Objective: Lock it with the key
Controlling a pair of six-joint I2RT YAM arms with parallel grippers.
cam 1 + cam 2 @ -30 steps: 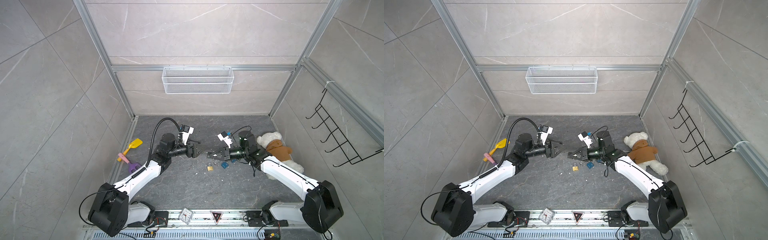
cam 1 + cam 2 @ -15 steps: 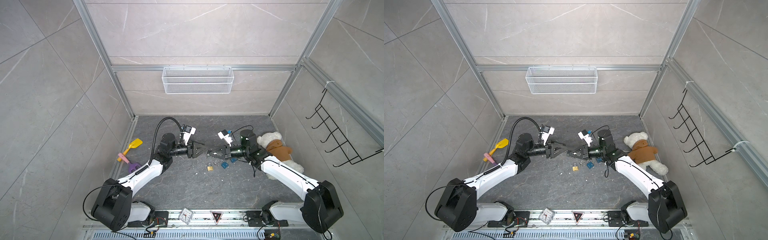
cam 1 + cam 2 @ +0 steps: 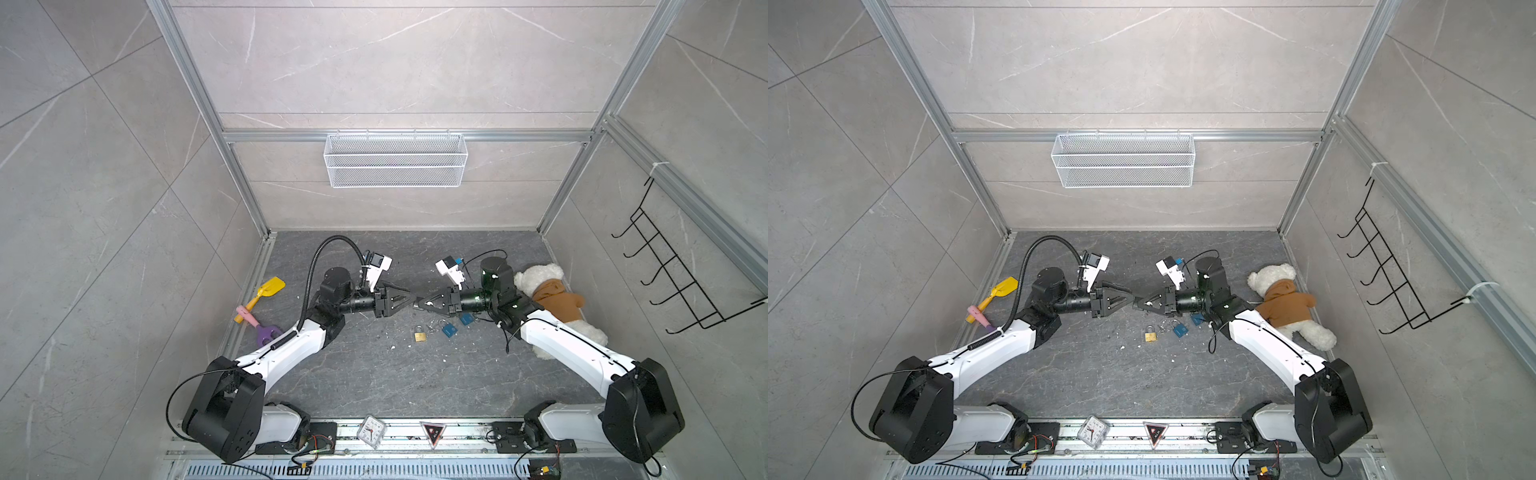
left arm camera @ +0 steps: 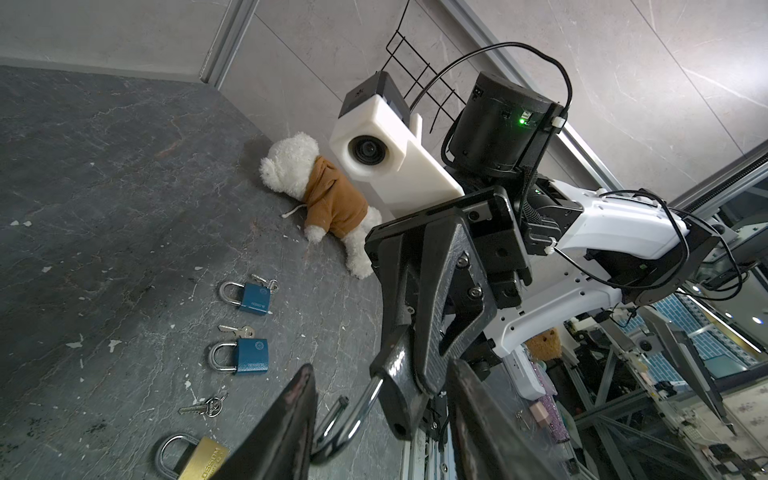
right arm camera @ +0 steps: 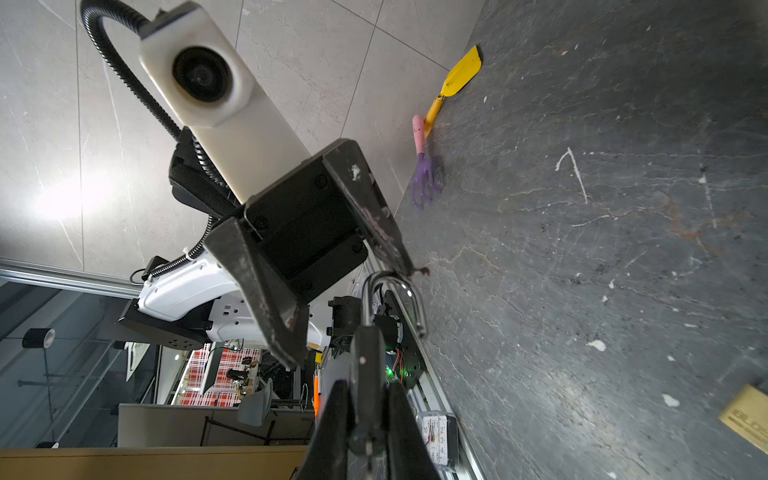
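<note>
Left gripper [image 3: 410, 300] has closed in from nine o'clock, jaws narrower yet apart around the shackle [image 5: 417, 309]; right gripper [image 3: 419, 306] at three o'clock clamps the black padlock [image 4: 395, 386].

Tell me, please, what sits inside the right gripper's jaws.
A dark padlock: the right gripper is shut on its body, and the open silver shackle sticks out toward the left gripper. The body's far end is hidden in the grip, so no keyhole shows.
</note>
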